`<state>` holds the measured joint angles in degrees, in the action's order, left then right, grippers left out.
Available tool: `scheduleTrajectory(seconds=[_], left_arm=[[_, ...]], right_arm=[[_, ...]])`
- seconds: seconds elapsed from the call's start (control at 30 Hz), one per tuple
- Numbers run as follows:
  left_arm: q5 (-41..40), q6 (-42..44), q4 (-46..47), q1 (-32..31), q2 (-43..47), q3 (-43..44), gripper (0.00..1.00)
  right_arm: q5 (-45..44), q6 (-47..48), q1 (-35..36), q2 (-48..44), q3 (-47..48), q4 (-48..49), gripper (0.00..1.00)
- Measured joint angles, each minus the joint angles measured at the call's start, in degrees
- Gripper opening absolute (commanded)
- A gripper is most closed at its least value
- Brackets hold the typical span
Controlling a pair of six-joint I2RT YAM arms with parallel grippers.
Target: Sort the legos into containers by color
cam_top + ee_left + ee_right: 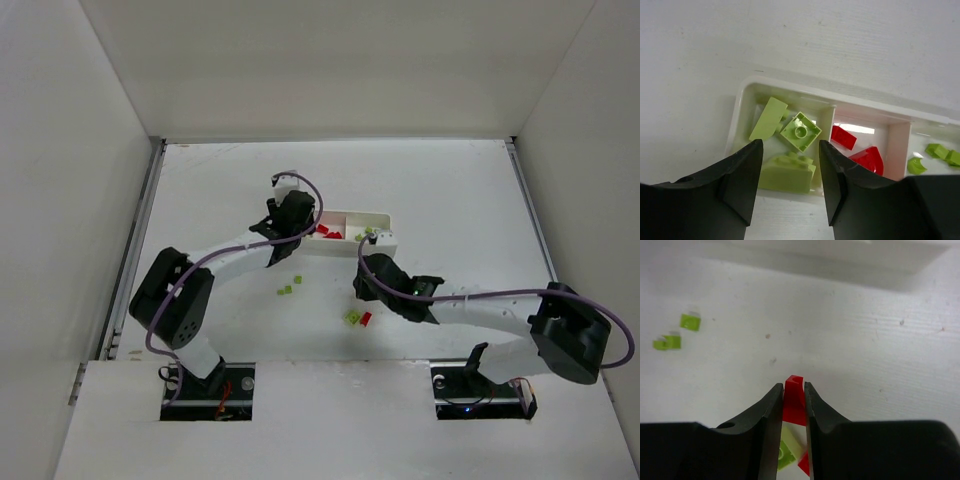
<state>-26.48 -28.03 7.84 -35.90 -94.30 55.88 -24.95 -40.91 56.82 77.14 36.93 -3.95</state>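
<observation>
Btwn R jaws: prob. red lego (pixel 794 401)

Left fingers (pixel 740 182) spread wide; right fingers (pixel 767 415) pinched close.

One lego (pixel 794 402) sits between the right gripper's (pixel 792 386) jaws; three others (pixel 690 321) lie ahead-left. Ahead of the left gripper's (pixel 790 143) jaws, legos (pixel 800 131) lie in a tray compartment (pixel 741 105).
</observation>
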Motion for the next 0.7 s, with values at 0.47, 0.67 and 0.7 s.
scheduleTrajectory(seconds=[0.47,0.67,0.7], left_arm=[[0.2,-3.1,0.6,-2.3,32.4,-17.9,0.46],[1.0,-6.0,-6.6,-6.9,39.4,-28.0,0.45],[1.0,-6.6,-7.8,-7.6,40.2,-29.2,0.46]], right_arm=[[2.5,9.1,-9.8,15.4,23.2,6.9,0.28],[2.8,11.2,-11.6,24.9,29.3,7.8,0.34],[2.8,11.4,-11.8,25.5,29.6,7.8,0.38]])
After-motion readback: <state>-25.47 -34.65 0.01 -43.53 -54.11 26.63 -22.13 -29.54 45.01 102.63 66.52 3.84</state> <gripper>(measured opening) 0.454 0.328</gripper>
